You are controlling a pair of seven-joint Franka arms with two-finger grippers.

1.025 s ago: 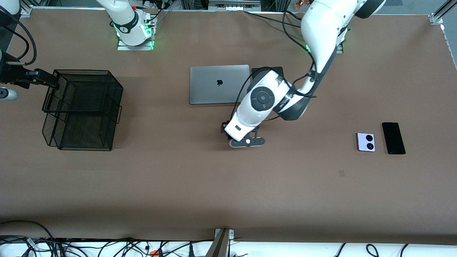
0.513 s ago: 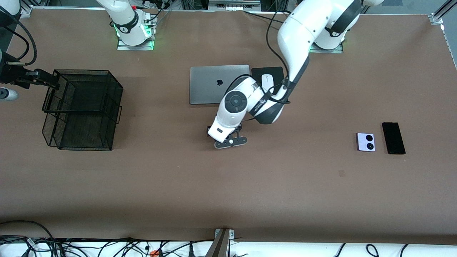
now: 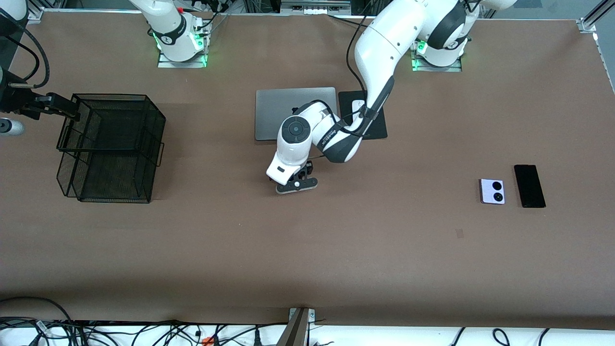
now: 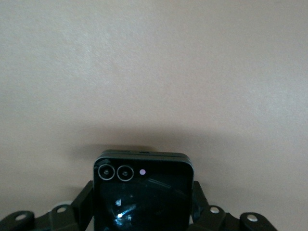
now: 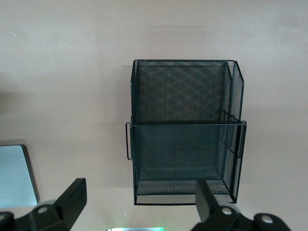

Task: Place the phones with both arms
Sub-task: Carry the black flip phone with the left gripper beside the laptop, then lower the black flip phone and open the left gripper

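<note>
The left gripper (image 3: 296,185) hangs over bare counter (image 3: 307,250) near the grey laptop (image 3: 274,113). The lavender flip phone (image 3: 492,191) lies just beside the black slab phone (image 3: 529,185).

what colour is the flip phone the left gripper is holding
Black, with two silver-ringed lenses; the flip phone shows best in the left wrist view.

Bare table (image 3: 307,250) lies open between my left gripper (image 3: 294,185) and the mesh basket (image 3: 111,146); the laptop (image 3: 269,113) stands beside my left arm (image 3: 379,53), farther from the front camera
</note>
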